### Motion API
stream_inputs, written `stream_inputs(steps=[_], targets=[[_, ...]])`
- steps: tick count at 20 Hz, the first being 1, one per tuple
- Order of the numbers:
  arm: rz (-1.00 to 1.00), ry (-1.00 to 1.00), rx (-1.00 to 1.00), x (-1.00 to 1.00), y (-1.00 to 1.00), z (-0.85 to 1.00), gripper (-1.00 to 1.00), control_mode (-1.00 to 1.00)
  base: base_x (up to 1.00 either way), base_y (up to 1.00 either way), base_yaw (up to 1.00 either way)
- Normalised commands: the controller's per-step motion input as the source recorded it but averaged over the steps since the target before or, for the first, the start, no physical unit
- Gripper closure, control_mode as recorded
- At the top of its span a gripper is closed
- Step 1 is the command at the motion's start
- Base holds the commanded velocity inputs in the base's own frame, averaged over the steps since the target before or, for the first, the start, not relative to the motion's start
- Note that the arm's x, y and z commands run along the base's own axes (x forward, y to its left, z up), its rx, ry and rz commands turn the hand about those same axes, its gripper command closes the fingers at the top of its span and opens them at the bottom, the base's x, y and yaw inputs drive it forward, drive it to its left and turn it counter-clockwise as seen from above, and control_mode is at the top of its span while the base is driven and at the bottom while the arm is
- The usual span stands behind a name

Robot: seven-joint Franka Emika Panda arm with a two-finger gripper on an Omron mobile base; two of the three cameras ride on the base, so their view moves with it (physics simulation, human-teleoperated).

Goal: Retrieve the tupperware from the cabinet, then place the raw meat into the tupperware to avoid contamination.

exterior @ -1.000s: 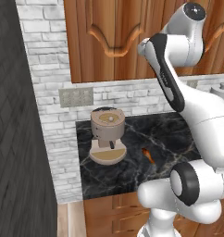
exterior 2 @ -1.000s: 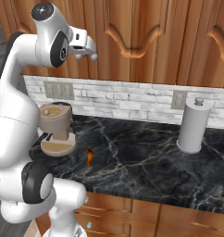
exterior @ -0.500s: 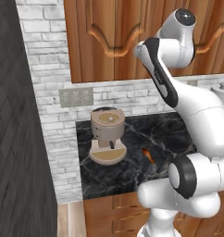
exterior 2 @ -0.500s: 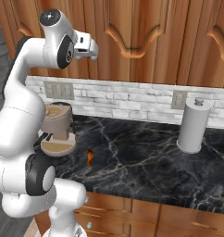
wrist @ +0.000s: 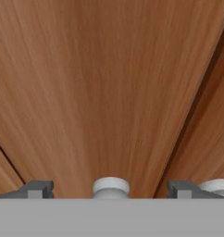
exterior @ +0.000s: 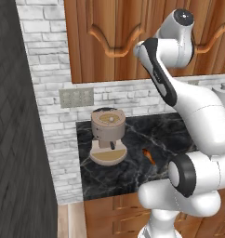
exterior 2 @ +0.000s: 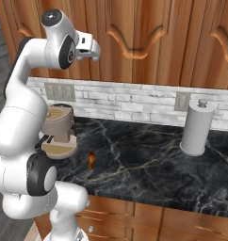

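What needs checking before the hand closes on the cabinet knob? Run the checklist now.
1. Hand open: ok, fingertips stand wide apart.
2. Knob between the fingertips: ok, centred in the hand view.
3. Fingertips touching the knob: no.
4. Cabinet doors closed: ok, so the tupperware inside cannot be seen.
5. Raw meat on the counter: ok, lying beside the coffee machine.
6. Second knob outside the grip: ok, beyond the right fingertip.
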Motion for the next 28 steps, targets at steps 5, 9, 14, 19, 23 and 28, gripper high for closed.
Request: stream_inputs(steps=[5,9,14,19,23,28], targets=[[0.00,0.00,0.00,0.22,0.00,-0.23,1.00,-1.00,0.00,0.00,0.00],[0.00,0.00,0.00,0.15,0.00,-0.15,1.00,-1.00,0.00,0.00,0.00],[0.00,0.00,0.00,0.11,0.00,-0.11,1.00,-1.00,0.00,0.00,0.00],[-0.04,0.00,0.00,0.01,0.02,-0.12,1.00,-1.00,0.00,0.00,0.00],[-0.17,0.00,0.00,-0.24,0.23,-0.11,1.00,-1.00,0.00,0.00,0.00],[-0.22,0.03,0.00,-0.33,0.26,-0.12,1.00,-1.00,0.00,0.00,0.00]])
